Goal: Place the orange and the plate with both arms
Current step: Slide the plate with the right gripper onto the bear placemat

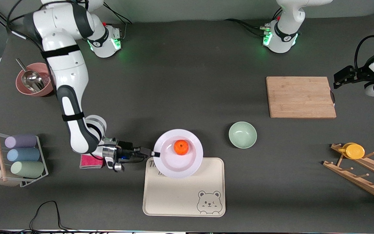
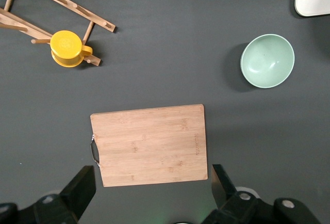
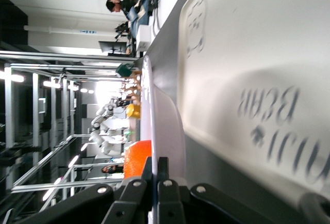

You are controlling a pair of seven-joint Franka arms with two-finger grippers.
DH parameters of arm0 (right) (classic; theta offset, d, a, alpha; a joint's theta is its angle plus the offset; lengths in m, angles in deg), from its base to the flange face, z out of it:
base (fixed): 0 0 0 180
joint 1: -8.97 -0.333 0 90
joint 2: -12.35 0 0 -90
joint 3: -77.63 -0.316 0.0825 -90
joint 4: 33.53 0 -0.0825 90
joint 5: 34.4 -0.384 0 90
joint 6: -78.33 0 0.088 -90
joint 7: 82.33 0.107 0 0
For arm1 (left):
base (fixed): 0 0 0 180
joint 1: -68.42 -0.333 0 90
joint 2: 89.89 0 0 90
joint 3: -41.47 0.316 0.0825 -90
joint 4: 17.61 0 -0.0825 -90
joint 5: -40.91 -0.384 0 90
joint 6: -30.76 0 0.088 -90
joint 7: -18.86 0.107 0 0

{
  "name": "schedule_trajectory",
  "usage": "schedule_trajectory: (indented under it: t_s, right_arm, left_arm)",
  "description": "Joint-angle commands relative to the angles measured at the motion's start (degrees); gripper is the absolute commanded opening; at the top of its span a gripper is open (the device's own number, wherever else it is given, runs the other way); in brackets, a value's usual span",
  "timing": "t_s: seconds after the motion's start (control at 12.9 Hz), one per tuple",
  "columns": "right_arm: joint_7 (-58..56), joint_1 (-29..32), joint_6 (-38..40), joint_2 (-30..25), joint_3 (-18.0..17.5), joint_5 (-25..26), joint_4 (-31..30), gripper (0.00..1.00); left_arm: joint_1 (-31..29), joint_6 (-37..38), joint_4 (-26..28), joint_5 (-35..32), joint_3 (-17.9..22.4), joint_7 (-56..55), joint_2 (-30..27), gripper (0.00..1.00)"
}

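Front view: small bright-orange fruit point(image 1: 181, 147) sat on glossy white round plate point(image 1: 178, 153); right gripper point(image 1: 155, 153) clenched its rim over cream bear-printed tray point(image 1: 183, 198) — set-down left; left gripper point(image 2: 152, 190) released, waiting over wooden board point(image 2: 149, 144).

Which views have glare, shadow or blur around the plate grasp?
Front view: even light, glossy plate washed pale, soft shadow under the green bowl. Right wrist view: right pincer shut on the plate rim, close parts soft, bright ceiling lights flare, orange partly hidden. Left wrist view: sharp, left pincer open above the cutting board.

Bear-printed tray point(image 1: 180, 195), green bowl point(image 1: 242, 135), cutting board point(image 1: 300, 97), yellow cup point(image 1: 355, 151) on rack point(image 1: 362, 177)
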Motion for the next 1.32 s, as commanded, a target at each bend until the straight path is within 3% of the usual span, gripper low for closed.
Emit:
schedule_trajectory:
  t_s: [0.0,0.39,0.93,1.01,1.24]
  right_arm:
    - [7.5,0.3,-2.1,8.9,0.0,1.1,14.1,0.0]
    - [16.3,1.2,-4.9,15.5,-0.5,0.6,24.9,0.0]
    - [14.8,1.3,-7.6,18.1,-1.5,0.5,27.4,0.0]
    - [14.8,1.3,-7.6,18.1,-1.7,0.4,27.6,0.16]
    - [14.8,1.6,-7.6,18.0,-1.7,0.6,27.6,0.43]
  left_arm:
    - [0.5,-0.4,0.1,0.4,0.4,-0.5,-0.1,1.0]
    - [0.5,-0.4,0.2,0.4,0.4,-0.5,-0.1,1.0]
    - [0.5,-0.4,0.3,0.4,0.4,-0.6,-0.1,1.0]
    - [0.5,-0.3,0.3,0.4,0.4,-0.6,-0.1,1.0]
    - [0.6,-0.3,0.3,0.4,0.4,-0.5,-0.1,1.0]
